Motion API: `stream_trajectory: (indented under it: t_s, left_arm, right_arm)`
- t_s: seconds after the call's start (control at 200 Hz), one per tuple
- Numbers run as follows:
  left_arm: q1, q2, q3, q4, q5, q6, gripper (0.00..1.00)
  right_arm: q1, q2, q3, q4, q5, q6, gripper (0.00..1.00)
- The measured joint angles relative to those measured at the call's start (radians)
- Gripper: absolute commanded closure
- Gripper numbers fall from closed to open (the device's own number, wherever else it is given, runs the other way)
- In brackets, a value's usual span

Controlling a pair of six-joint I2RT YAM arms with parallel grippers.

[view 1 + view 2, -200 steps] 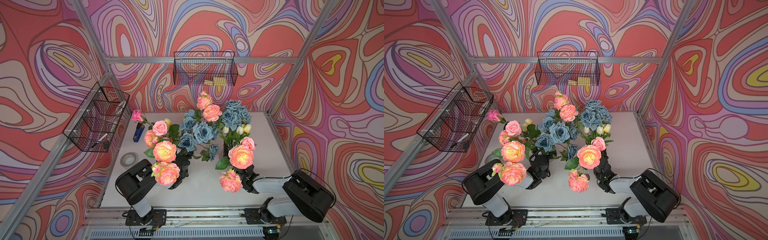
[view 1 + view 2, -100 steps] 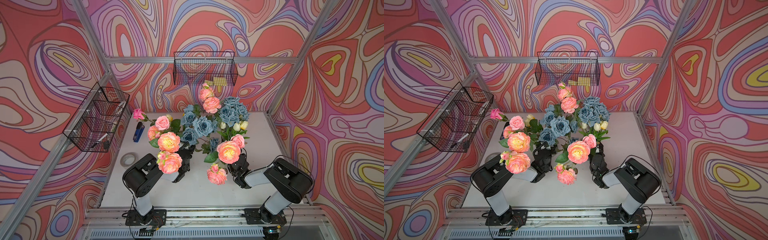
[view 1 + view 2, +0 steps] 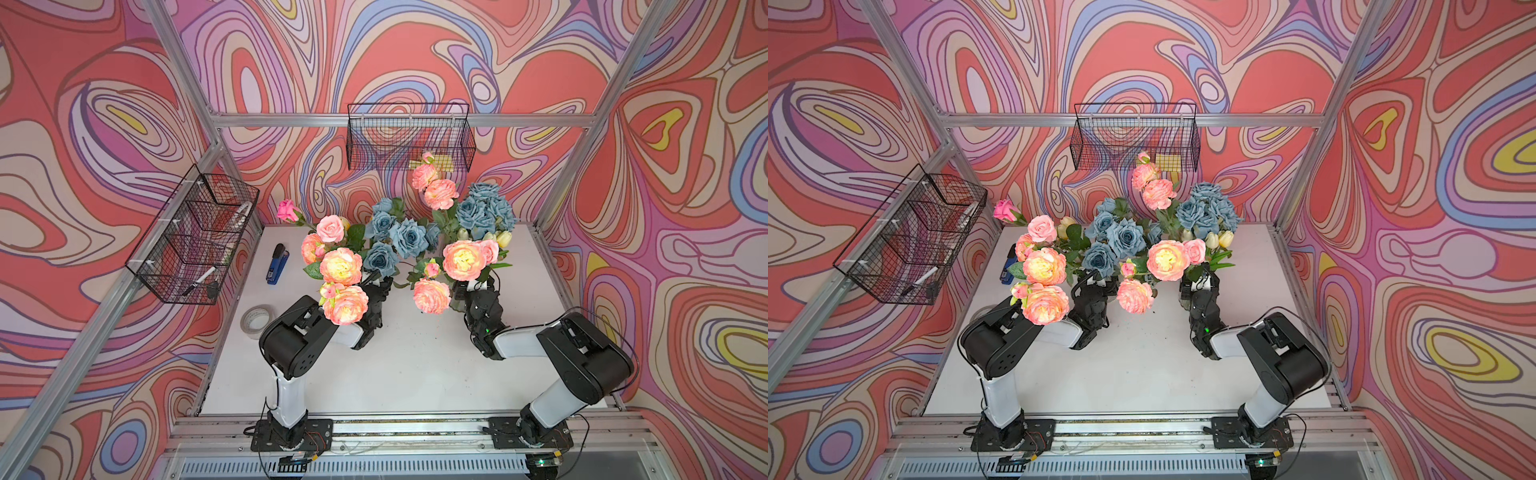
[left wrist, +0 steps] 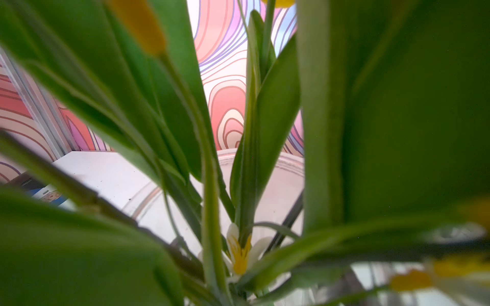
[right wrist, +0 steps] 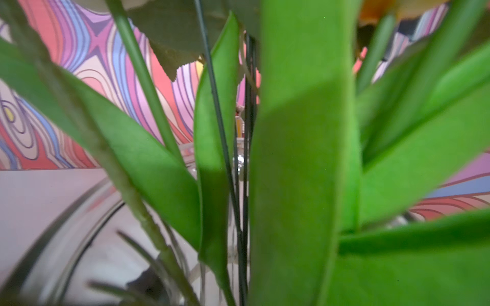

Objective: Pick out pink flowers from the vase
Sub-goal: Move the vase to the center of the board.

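Both arms were reaching into the bouquet at the back half of the white table (image 3: 415, 374). The pink flowers (image 3: 340, 266) came in two clumps. One peachy bunch hung over the left arm, its lowest bloom (image 3: 347, 305) right above the arm's black joint. The other bunch (image 3: 462, 259) sat over the right arm, and a taller pair (image 3: 440, 194) poked up near the back wire basket (image 3: 409, 137). Dusty blue roses (image 3: 409, 238) filled the middle, with small pale tulips (image 3: 498, 237) beside the right clump.

The left tool (image 3: 379, 286) was shoved in under the leaves below the blue roses, and the right tool (image 3: 478, 291) was tucked under the right peach bloom. In both top views the fingers were buried in foliage. Honestly, I couldn't tell whether either tool was spread, pressed together or pinching a stem.

The wrist cams didn't help much. The left wrist view was nearly all green leaves, with a little white-and-yellow bloom (image 4: 240, 254) low down and the clear rim of the glass vase (image 4: 289, 164) behind. The right wrist view showed more leaves, thin dark stems (image 5: 245, 185) and a curve of glass (image 5: 79, 212).

Off to the side were a blue stapler (image 3: 277, 264), a tape roll (image 3: 257, 322) and a second wire basket (image 3: 199, 245) on the left wall.
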Motion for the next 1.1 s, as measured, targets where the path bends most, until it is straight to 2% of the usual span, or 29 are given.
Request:
stream_trajectory:
  t_s: [0.275,0.736,1.102]
  left_arm:
    - [0.039,0.09,0.121,-0.002,0.048,0.004,0.27]
    - [0.041,0.186,0.312,-0.102,0.181,-0.058,0.26]
    - [0.041,0.214,0.424,-0.233,0.224,-0.06,0.27]
  right_arm:
    - [-0.097,0.0,0.062,-0.101,-0.04,0.034,0.51]
    - [-0.243,0.113,0.195,-0.115,-0.12,0.055,0.51]
    - [-0.281,0.23,0.347,-0.142,-0.15,0.048,0.5]
